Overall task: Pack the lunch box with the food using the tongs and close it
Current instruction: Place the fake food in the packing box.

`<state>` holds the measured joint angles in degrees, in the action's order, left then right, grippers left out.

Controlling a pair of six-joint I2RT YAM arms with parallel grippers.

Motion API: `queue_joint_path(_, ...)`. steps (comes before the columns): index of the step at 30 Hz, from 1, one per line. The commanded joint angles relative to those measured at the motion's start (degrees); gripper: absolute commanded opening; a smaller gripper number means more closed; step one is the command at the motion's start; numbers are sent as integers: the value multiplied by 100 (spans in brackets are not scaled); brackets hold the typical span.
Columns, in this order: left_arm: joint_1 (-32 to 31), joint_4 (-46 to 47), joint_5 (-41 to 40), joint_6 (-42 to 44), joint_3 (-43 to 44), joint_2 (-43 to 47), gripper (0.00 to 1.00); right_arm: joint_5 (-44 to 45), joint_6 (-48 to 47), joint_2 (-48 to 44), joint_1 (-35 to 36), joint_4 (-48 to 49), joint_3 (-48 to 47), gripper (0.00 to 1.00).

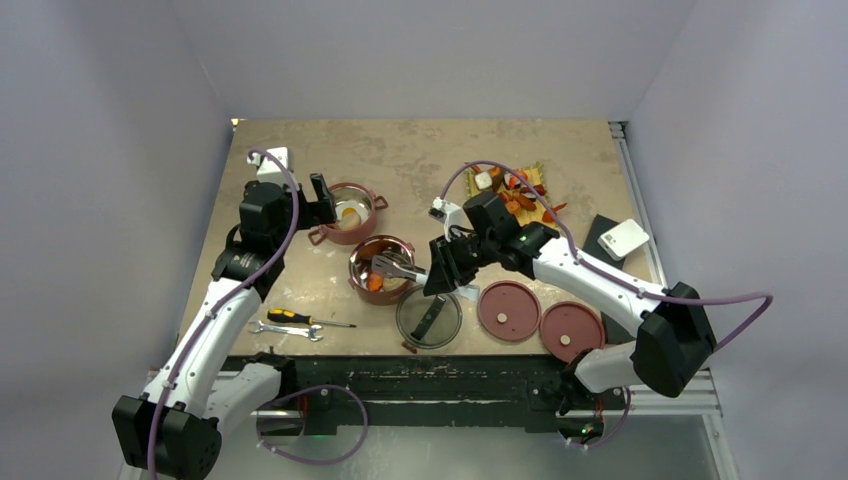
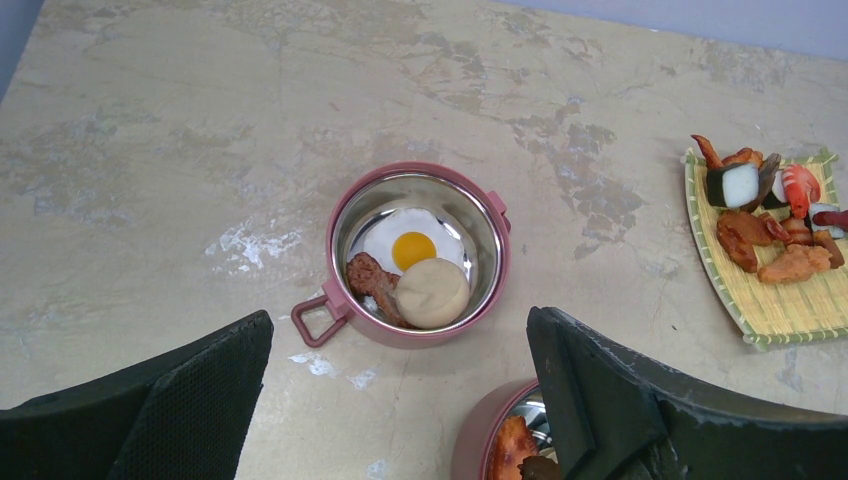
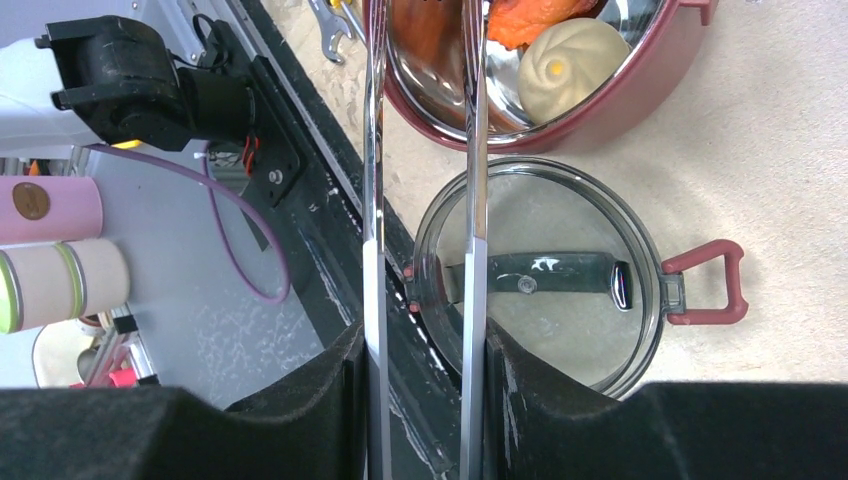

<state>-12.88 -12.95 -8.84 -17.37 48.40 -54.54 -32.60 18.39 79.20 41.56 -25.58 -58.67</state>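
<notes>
The lunch box lies in parts on the counter (image 1: 300, 150). Furthest left is its far bowl (image 2: 455, 332), which holds a fried egg (image 2: 412, 246), a bun (image 2: 432, 292) and a brown piece. The left end effector (image 1: 325, 200) hovers just beside and above this bowl with its fingers spread wide, gripping nothing.

Next comes the near bowl (image 3: 640, 90), with orange chunks and a second bun (image 3: 555, 75) inside. The tongs (image 3: 475, 150) reach into it from the right. Their long axis runs from the handle end, pinched between the pads of the right end effector (image 3: 424, 360), leftward to tips over the steel interior. The two arms stand apart and angle inward. Whether the tips grip a piece cannot be told, since they are cropped in the wrist view.

The see-through top lid (image 3: 560, 340) lies flat just under the tongs, and the two red disc lids (image 1: 508, 310) lie to its right.

The rest of the food (image 2: 740, 235) sits on the woven mat (image 2: 790, 305), at the far right. It is behind the right end effector and opposite to the way the tongs point. The right arm is the nearer one, so the next pick likely means swinging the tongs round toward the mat.
</notes>
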Motion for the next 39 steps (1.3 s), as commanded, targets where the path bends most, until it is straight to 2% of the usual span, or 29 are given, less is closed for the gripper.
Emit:
queue_joint_path(1, -13, 117, -21, 28, 50, 29, 99, -12, -64, -62, 9, 284, -293, 30)
queue_joint_path(9, -12, 116, -12, 22, 53, 31, 99, 7, -68, -80, 10, 289, -268, 36)
queue_joint_path(30, -13, 109, -21, 22, 52, 20, 99, -10, -81, -113, 10, 294, -232, 44)
queue_joint_path(39, -15, 104, -50, 20, 49, 35, 99, 166, -61, -180, 3, 297, -289, 42)
